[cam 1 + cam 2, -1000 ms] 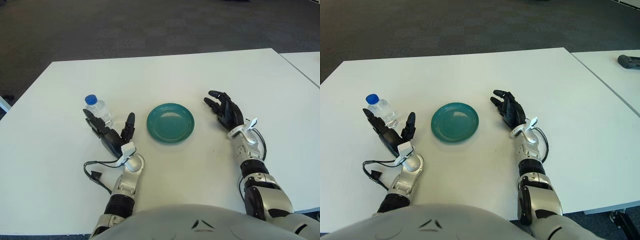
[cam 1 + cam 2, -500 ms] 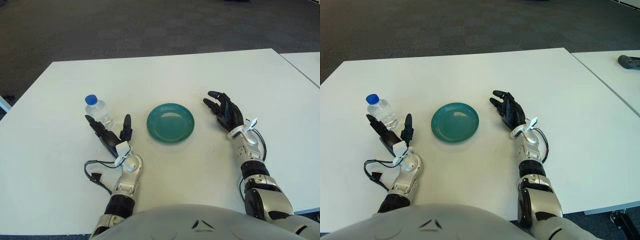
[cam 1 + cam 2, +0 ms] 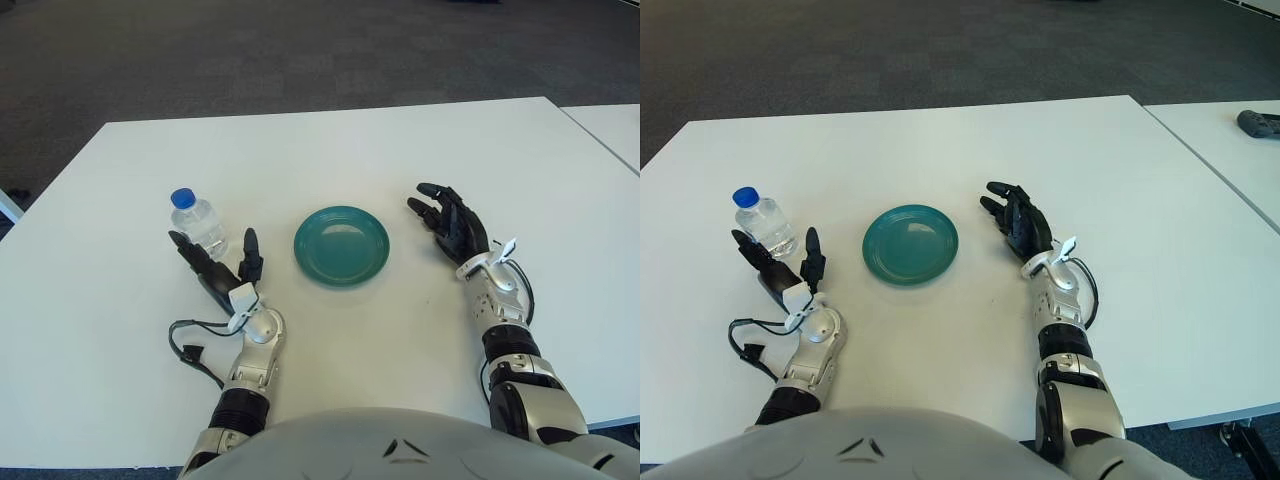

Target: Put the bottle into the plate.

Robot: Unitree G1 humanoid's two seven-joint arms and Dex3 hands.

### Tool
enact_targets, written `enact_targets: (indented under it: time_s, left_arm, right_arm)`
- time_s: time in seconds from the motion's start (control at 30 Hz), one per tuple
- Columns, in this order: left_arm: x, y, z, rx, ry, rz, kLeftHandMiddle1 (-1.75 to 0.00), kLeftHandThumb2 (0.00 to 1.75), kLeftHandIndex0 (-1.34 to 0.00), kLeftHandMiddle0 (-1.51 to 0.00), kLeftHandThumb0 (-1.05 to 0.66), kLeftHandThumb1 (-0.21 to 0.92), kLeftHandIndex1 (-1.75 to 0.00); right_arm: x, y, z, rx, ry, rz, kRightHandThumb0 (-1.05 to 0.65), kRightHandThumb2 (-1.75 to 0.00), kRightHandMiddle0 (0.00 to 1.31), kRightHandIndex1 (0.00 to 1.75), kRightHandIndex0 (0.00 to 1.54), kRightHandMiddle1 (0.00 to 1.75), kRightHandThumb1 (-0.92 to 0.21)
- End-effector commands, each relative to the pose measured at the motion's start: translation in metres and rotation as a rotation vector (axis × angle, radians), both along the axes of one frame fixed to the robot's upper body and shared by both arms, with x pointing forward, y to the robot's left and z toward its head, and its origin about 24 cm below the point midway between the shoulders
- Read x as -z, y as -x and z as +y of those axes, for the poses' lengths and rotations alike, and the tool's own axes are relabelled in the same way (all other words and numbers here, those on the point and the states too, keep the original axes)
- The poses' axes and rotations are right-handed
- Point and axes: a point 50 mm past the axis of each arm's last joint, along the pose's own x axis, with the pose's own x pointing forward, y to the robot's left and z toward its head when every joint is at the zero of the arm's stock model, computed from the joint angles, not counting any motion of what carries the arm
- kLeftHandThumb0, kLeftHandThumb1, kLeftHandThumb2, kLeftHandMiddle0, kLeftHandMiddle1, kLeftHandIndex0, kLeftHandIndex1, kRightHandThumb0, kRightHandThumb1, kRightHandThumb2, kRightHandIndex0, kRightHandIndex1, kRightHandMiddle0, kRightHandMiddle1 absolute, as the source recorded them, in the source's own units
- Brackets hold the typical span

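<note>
A small clear water bottle (image 3: 198, 221) with a blue cap stands upright on the white table (image 3: 330, 150), left of a round teal plate (image 3: 341, 245). My left hand (image 3: 216, 268) is just in front of the bottle, palm inward and fingers spread, touching nothing. The bottle shows free behind its fingertips. Right of the plate, my right hand (image 3: 448, 219) hovers with relaxed, spread fingers and holds nothing. The plate has nothing in it.
A black cable (image 3: 190, 345) loops beside my left wrist on the table. A second white table (image 3: 1240, 150) stands to the right with a dark object (image 3: 1260, 122) on it. Dark carpet lies beyond the far edge.
My left hand has drawn back toward me and lowered, away from the bottle. The bottle, the plate and my right hand have stayed in place.
</note>
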Motion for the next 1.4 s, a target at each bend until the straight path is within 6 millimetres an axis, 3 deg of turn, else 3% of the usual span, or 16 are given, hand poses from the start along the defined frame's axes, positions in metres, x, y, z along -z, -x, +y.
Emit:
enact_targets:
  time_s: [0.0, 0.37, 0.5, 0.9, 1.37]
  left_arm:
    - [0.044, 0.036, -0.064, -0.018, 0.285, 0.305, -0.03, 0.32, 0.00, -0.08, -1.05, 0.92, 0.00]
    - [0.050, 0.033, -0.053, -0.046, 0.326, 0.312, -0.03, 0.37, -0.02, -0.10, -1.05, 0.92, -0.02]
    - [0.050, 0.032, -0.049, -0.052, 0.328, 0.309, -0.03, 0.37, -0.03, -0.10, -1.05, 0.92, -0.02]
    - [0.051, 0.029, -0.028, -0.074, 0.350, 0.312, -0.02, 0.34, -0.01, -0.10, -1.05, 0.92, -0.03]
    - [0.048, 0.027, -0.014, -0.094, 0.352, 0.343, -0.01, 0.38, 0.00, -0.12, -1.05, 0.92, -0.11]
  right_arm:
    - [0.009, 0.006, -0.005, 0.057, -0.030, 0.026, -0.54, -0.78, 0.18, 0.48, 0.48, 0.93, -0.90]
    - [0.014, 0.010, -0.009, 0.061, -0.091, 0.028, -0.51, -0.86, 0.17, 0.43, 0.48, 0.92, -0.86]
    - [0.023, 0.010, -0.028, 0.070, -0.076, 0.084, -0.52, -0.82, 0.16, 0.41, 0.48, 0.91, -0.87]
    - [0.025, 0.008, -0.022, 0.062, -0.123, 0.099, -0.57, -0.71, 0.14, 0.39, 0.51, 0.91, -0.91]
    - [0.022, 0.015, -0.024, 0.009, -0.067, 0.050, -0.71, -0.70, 0.11, 0.37, 0.49, 0.93, -0.92]
